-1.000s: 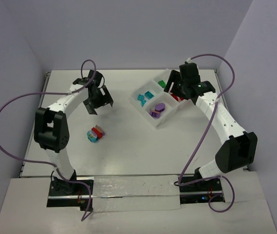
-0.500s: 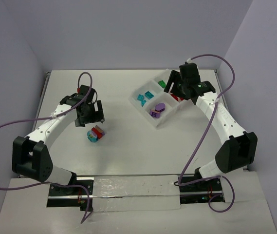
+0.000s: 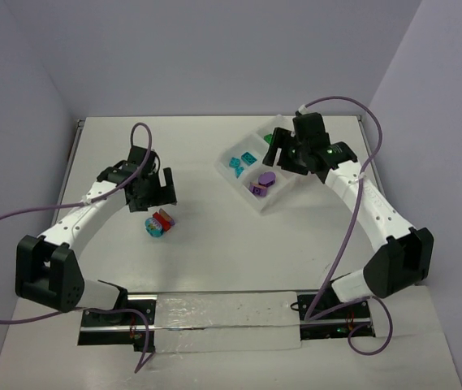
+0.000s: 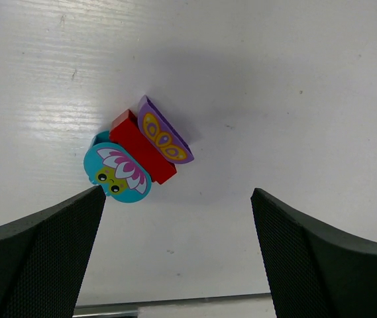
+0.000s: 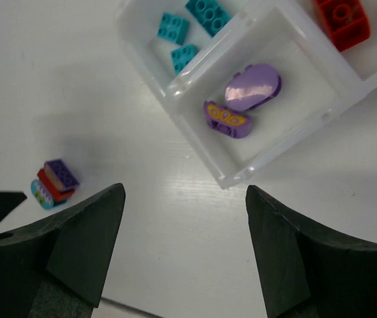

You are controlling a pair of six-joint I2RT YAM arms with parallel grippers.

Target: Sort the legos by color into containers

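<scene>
A clump of legos (image 3: pixel 160 223) lies on the table: a teal piece with a flower face (image 4: pixel 117 173), a red brick (image 4: pixel 143 147) and a purple piece (image 4: pixel 164 132) stuck together. It also shows in the right wrist view (image 5: pixel 53 183). My left gripper (image 3: pixel 154 193) hangs open and empty just above it. The clear tray (image 3: pixel 273 195) holds teal bricks (image 5: pixel 198 23), purple pieces (image 5: pixel 244 96) and a red brick (image 5: pixel 341 20) in separate compartments. My right gripper (image 3: pixel 283 152) is open and empty over the tray, hiding its far compartments in the top view.
The tray sits at the back right, near the right wall. A metal rail (image 3: pixel 222 313) runs along the near edge between the arm bases. Purple cables loop off both arms.
</scene>
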